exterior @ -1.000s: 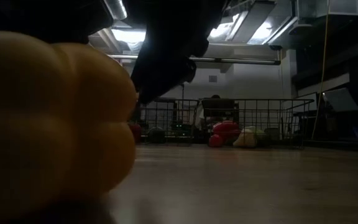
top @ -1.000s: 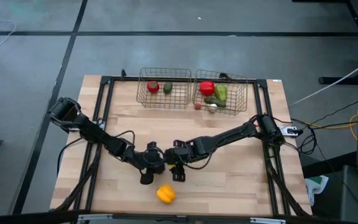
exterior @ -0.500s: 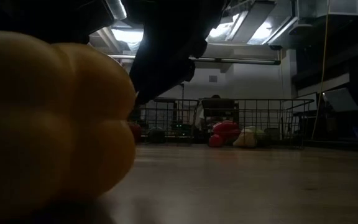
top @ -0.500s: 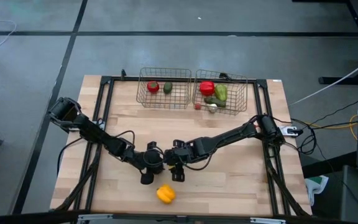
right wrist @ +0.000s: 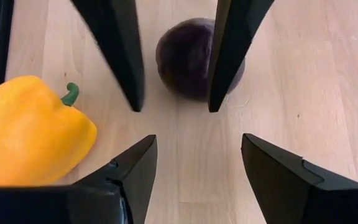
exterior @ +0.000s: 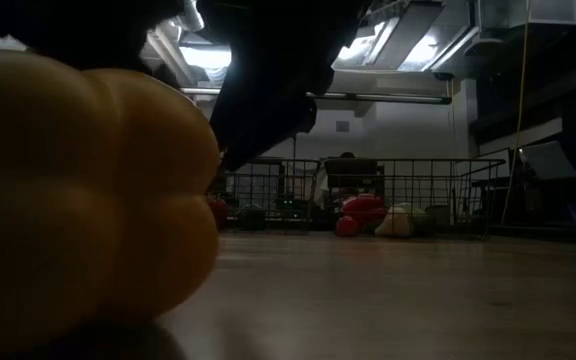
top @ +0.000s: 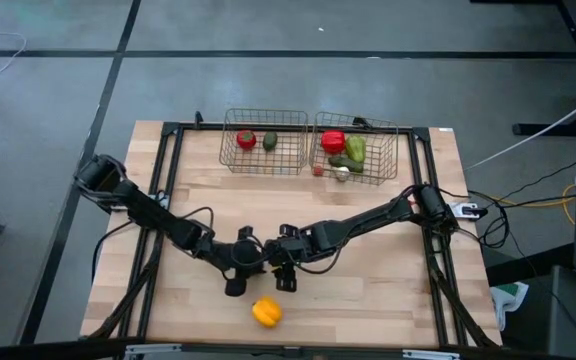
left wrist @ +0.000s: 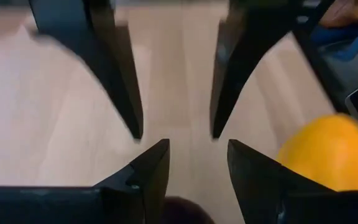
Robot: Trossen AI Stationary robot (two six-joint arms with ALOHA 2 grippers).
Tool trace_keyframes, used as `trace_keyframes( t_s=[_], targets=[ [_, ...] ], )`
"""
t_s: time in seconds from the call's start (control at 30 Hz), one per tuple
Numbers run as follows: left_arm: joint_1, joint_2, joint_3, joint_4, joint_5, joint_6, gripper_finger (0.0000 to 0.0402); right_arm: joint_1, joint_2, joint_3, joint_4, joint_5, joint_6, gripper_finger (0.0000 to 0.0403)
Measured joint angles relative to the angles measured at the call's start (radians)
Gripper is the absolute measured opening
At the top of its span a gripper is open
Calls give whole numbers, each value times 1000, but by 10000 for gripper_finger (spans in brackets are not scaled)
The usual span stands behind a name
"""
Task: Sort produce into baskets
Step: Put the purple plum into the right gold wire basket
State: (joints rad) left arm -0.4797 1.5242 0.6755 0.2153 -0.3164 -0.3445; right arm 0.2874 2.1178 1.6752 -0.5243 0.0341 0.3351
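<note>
The yellow pepper [top: 266,312] lies on its side near the table's near edge, close in front of both grippers. My left gripper [top: 236,280] and my right gripper [top: 286,275] face each other tip to tip over the table's middle, both open. The purple ball [right wrist: 194,59] rests on the wood under my left gripper, behind one of its fingers [right wrist: 229,43], and nothing shows touching it. The left basket [top: 264,112] holds a red tomato [top: 246,140] and a green piece [top: 270,143]. The right basket [top: 398,130] holds a red pepper [top: 333,141] and green pieces [top: 355,150].
Both wire baskets stand side by side at the table's far edge. Small bits [top: 340,172] lie by the right basket's near side. Black frame rails [top: 438,270] run along the table's left and right sides. Bare wood lies near right and near left.
</note>
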Motion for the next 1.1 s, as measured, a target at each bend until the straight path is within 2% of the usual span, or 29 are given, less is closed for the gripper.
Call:
trace_keyframes(
  t_s=[0.33, 0.43, 0.63, 0.77, 1.1],
  targets=[
    [0, -50, 4, -10, 27, -45, 163, 0, 0, 0, 3, 0, 0, 234],
    [9, -50, 4, -42, 29, -72, 182, 0, 0, -2, 3, 0, 0, 234],
    [37, -50, 4, -68, 20, -170, 252, 0, 1, -2, 3, 0, 0, 234],
    [59, -50, 4, -84, 19, -159, 284, 0, 1, -2, 3, 0, 0, 234],
    [75, -51, 4, -109, 36, -147, 295, 0, 1, -2, 3, 0, 0, 234]
  ],
)
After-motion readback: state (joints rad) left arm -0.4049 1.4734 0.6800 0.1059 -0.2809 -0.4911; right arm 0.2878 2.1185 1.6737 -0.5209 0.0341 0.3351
